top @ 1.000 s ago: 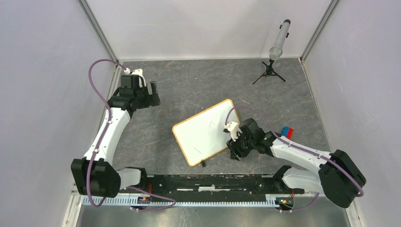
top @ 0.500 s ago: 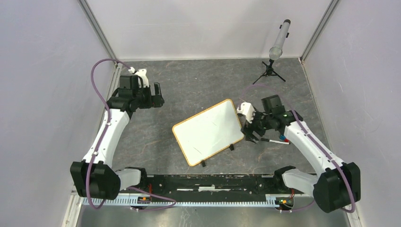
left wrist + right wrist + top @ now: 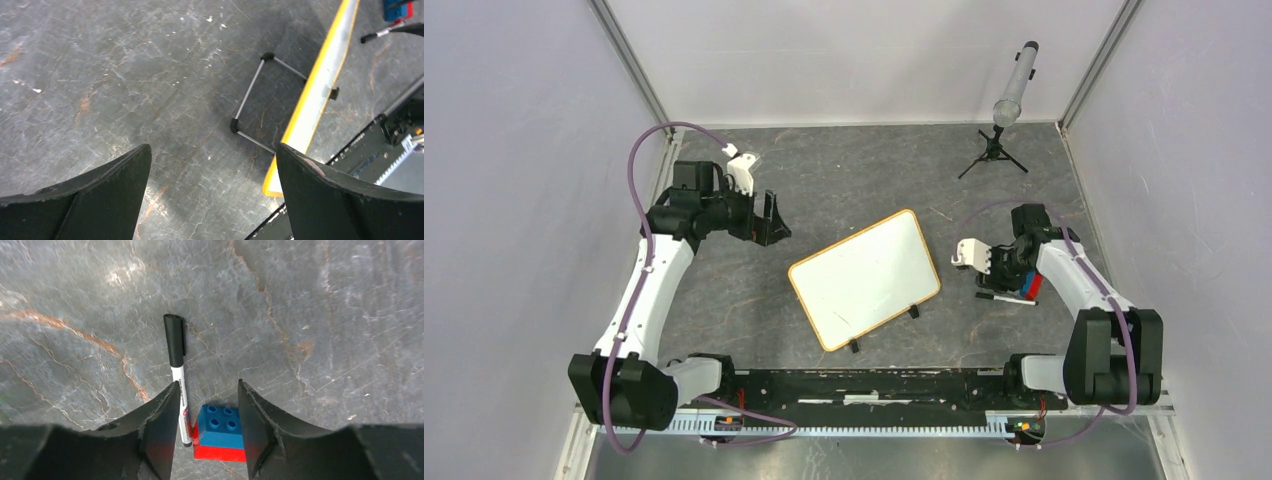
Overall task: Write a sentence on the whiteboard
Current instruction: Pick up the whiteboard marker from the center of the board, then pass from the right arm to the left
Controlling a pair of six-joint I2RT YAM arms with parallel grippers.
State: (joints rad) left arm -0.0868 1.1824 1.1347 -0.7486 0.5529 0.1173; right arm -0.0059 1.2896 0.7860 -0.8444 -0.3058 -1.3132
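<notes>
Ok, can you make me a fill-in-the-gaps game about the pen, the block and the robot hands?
1. The pen lying on the table has a ___ cap.
2. The toy block beside it is red underneath and ___ on top.
3. The left hand and the right hand are both ___, holding nothing.
4. In the top view, the pen lies on the ___ side of the whiteboard.

Missing words: black; blue; open; right.
</notes>
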